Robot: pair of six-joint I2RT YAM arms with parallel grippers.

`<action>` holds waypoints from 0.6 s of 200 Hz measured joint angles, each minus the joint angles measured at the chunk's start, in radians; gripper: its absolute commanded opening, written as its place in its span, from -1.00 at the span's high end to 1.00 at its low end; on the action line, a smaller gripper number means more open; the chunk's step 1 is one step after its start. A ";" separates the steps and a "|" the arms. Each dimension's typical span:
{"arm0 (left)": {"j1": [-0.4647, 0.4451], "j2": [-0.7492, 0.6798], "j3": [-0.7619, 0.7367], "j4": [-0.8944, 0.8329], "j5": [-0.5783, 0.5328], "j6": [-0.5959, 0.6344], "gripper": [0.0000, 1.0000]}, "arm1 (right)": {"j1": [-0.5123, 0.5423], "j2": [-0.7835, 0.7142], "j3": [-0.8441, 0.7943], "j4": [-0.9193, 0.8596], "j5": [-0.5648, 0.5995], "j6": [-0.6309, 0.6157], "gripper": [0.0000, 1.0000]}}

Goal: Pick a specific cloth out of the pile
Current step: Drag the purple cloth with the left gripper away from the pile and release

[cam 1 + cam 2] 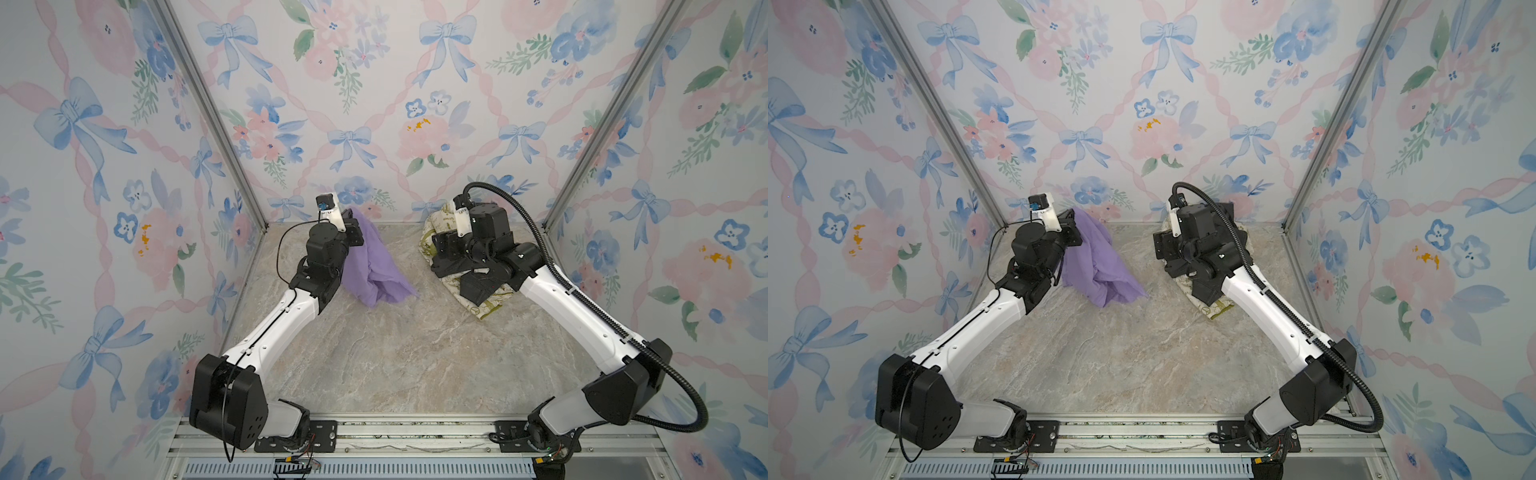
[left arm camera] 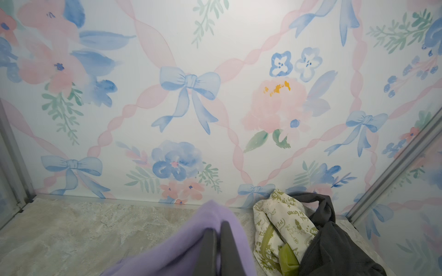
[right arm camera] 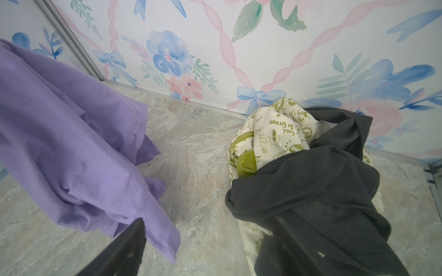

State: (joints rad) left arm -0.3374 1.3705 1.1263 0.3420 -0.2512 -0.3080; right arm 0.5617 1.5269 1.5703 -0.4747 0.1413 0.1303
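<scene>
The marble-patterned table carries everything toward its far edge. At far right sits the pile, now only the dark grey cloth slumped over the cream cloth with green print, with the right arm above it. Left of it, across a strip of bare table, the cloth hangs in a long purple drape. The top is pinched high so that its length falls free of the heap rather than dragging through it. I cannot tell whether its lowest fold touches the table. The left gripper is clamped tight on that top fold. The right gripper has its jaws spread wide and grips nothing, held well clear above the pile.
</scene>
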 measured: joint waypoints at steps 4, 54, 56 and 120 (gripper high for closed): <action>0.009 -0.002 0.006 0.000 -0.006 0.002 1.00 | 0.000 0.000 0.000 0.000 -0.003 0.000 -0.76; 0.076 -0.006 0.065 -0.002 -0.087 0.041 1.00 | 0.000 0.005 0.006 0.007 -0.038 0.006 -0.83; 0.077 -0.005 0.067 -0.002 -0.091 0.043 1.00 | 0.000 0.006 0.007 0.007 -0.040 0.008 -0.83; 0.122 0.026 0.097 0.001 -0.188 0.072 1.00 | 0.000 0.034 0.034 0.007 -0.055 0.008 -0.87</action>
State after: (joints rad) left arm -0.2153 1.3960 1.2232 0.3428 -0.4389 -0.2356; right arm 0.5617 1.5604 1.6043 -0.4675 0.0868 0.1379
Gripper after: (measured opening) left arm 0.048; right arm 0.929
